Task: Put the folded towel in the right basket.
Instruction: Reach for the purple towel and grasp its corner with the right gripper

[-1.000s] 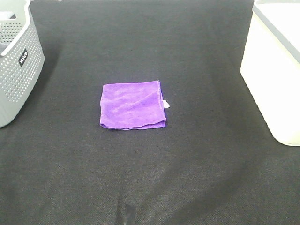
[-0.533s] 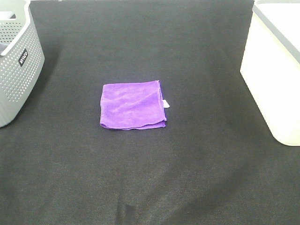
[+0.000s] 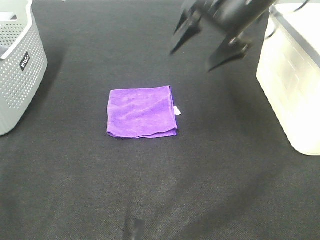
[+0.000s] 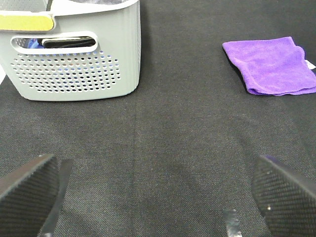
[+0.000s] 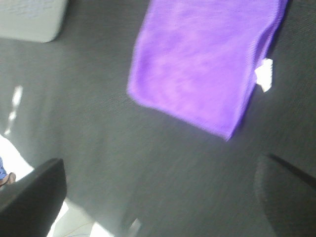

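The right hand (image 3: 191, 60) is spread wide, its two fingers apart and pinching nothing. It hangs in the air just beyond the far edge of the towel (image 3: 142, 112), toward that edge's right corner, and touches no cloth. Its own wrist view is blurred, but it shows the purple cloth lying ahead of the open fingers.

The towel is a folded purple square lying flat on the black table (image 3: 150, 190), with a small white tag (image 3: 177, 110) at its right edge. As I judge it, none of the task is done yet: the cloth is not gripped, not lifted and not moved toward its goal. What is left is the whole job — come down over the towel, close on it, carry it to the right and let it go inside the basket.

Farther out from the towel, the right basket (image 3: 295, 75), white and solid-walled, stands well apart on its right. A grey basket (image 3: 17, 70) with perforated walls stands well apart on its left. Something dark lies inside the grey one, but I cannot tell what.

The left hand (image 4: 158, 197) is farthest from the towel, high over the table on the grey basket's side — also spread and empty, and seen only in its own wrist view.

By count there is one towel, two baskets and two hands.
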`<act>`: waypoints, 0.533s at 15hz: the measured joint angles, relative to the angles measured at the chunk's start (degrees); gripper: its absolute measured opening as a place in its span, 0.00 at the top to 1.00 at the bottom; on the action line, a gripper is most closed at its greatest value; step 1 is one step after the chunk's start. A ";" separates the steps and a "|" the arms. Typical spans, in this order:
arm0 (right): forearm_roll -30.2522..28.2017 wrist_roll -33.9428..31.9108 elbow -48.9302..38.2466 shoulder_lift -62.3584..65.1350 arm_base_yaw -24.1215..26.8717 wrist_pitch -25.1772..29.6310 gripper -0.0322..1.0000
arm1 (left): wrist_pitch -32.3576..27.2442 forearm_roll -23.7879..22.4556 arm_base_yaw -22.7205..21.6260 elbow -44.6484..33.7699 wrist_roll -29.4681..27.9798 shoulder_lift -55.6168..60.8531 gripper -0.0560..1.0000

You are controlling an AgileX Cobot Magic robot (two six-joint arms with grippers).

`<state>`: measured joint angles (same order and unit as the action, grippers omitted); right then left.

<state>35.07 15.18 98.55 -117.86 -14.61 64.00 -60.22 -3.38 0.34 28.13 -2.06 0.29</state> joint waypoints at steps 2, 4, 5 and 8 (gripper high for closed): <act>-0.34 0.17 5.73 -8.25 0.00 -0.11 0.02 | 0.00 0.00 0.00 0.00 0.00 0.00 0.01; 0.34 0.29 10.60 -16.16 0.00 -0.17 0.02 | 0.00 0.00 0.00 0.00 0.00 0.00 0.01; 0.46 0.34 11.46 -18.51 0.00 -0.23 0.02 | 0.00 0.00 0.00 0.00 0.00 0.00 0.01; 0.40 0.34 11.63 -22.69 0.00 -2.81 0.02 | 0.00 0.00 0.00 0.00 0.00 0.00 0.01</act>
<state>35.47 15.53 110.18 -140.55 -14.61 61.19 -60.22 -3.38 0.34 28.13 -2.06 0.29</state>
